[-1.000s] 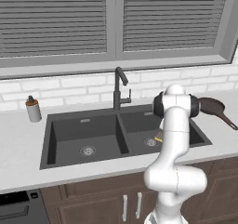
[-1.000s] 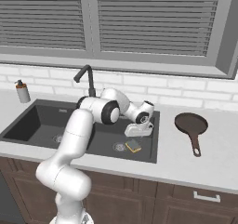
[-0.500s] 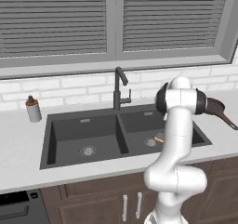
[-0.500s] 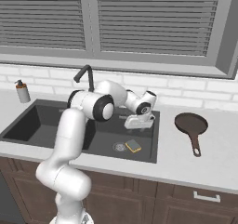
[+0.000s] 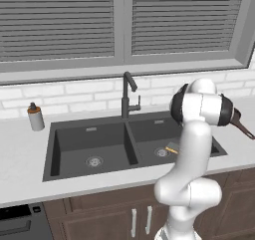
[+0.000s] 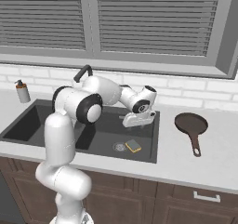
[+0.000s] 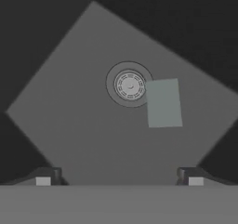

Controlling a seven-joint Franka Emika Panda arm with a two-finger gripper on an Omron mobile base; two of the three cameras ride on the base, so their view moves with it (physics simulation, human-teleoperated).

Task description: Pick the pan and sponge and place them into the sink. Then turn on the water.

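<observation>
The arm rises from the base in front of the dark wood cabinets and reaches forward over the counter; its gripper hangs above the right basin of the sink, pointing down, holding nothing; in the hand view the two finger tips stand far apart at the bottom corners with bare basin floor between them, so the jaws are wide open.

On the floor of the right basin lies the sponge, flat, just beside the round drain and touching its edge; in the hand view the sponge sits right against the drain ring; from the left base view the sponge shows partly behind the arm, next to the drain; the left basin holds its own drain.

The pan rests on the counter to the right of the sink, well apart from the gripper, its handle pointing toward the counter's front edge; in the left base view only part of the pan shows behind the arm's joint.

Behind the sink the dark faucet stands at the divider between the basins; no stream comes from it; the soap bottle stands on the counter to the left of the sink; farther back are the white brick wall and the window blinds.
</observation>
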